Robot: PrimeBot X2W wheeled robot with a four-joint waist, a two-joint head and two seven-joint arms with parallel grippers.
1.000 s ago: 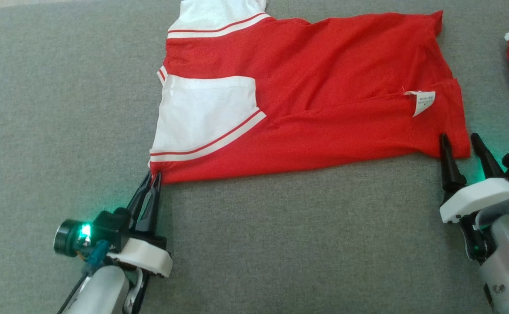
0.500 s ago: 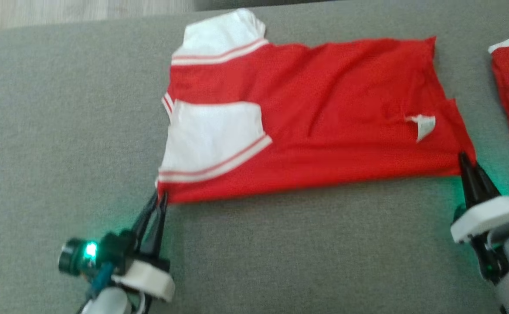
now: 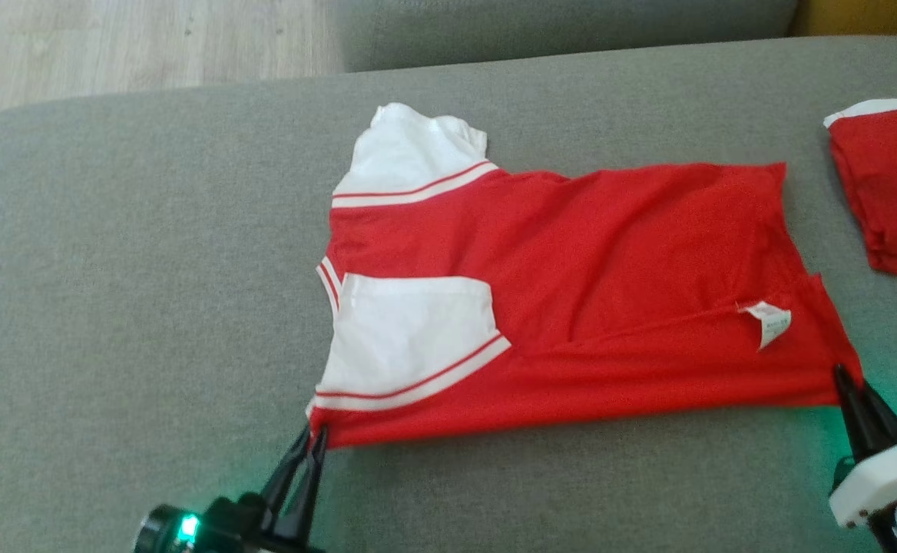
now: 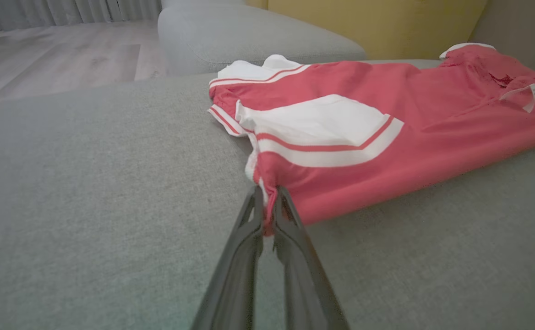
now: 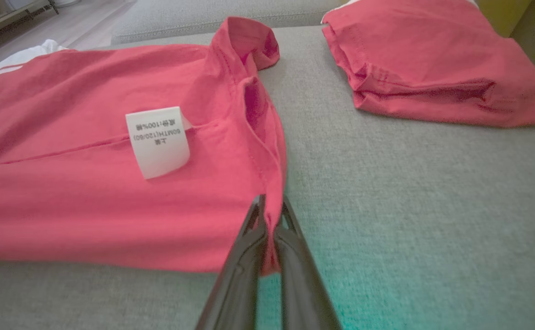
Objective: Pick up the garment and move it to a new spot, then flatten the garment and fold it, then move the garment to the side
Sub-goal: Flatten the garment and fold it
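Red garment (image 3: 610, 253) on grey couch (image 3: 110, 269)

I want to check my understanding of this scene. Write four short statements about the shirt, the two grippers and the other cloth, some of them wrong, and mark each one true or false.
1. The left gripper is shut on a near corner of the red shirt. True.
2. The right gripper stands open, apart from the shirt. False: it is shut on the shirt's other near corner.
3. A white label lies on the shirt, near the right gripper. True.
4. The second red garment lies on top of the shirt. False: it lies folded beside it, apart, on the grey cushion.
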